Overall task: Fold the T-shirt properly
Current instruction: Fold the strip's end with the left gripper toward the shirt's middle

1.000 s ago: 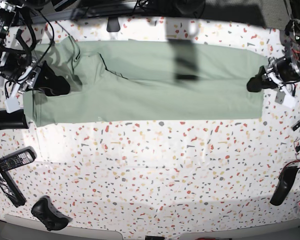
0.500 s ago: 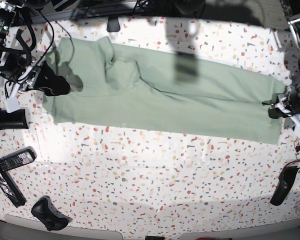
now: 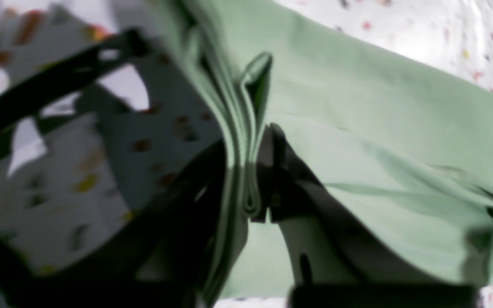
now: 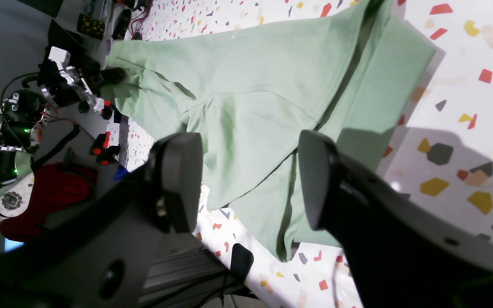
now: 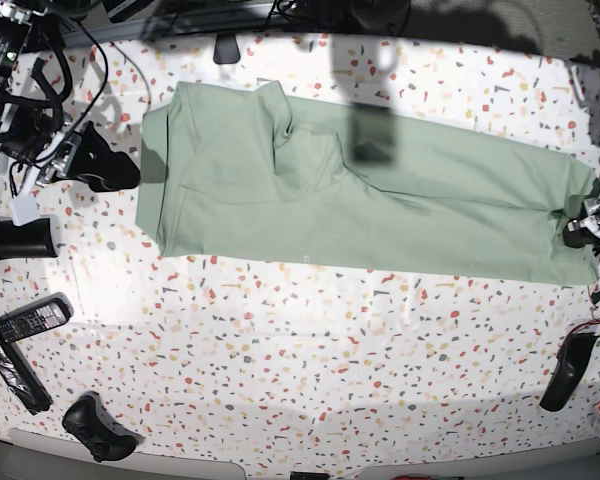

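Note:
The pale green T-shirt lies stretched out as a long folded band across the far half of the speckled table. My left gripper is at the shirt's right end. In the left wrist view it is shut on the layered edge of the cloth. My right gripper rests just left of the shirt's left edge, apart from it. In the right wrist view it stands open with nothing between its fingers, and the shirt runs away from it toward the other arm.
A remote control, a black cylinder and a game controller sit along the left and front-left. Cables and electronics crowd the far left corner. A dark oblong object lies at the front right.
The left gripper has dragged the shirt rightward and slightly toward the front. The shirt's left end slid out from under the right gripper, which stayed in place and open.

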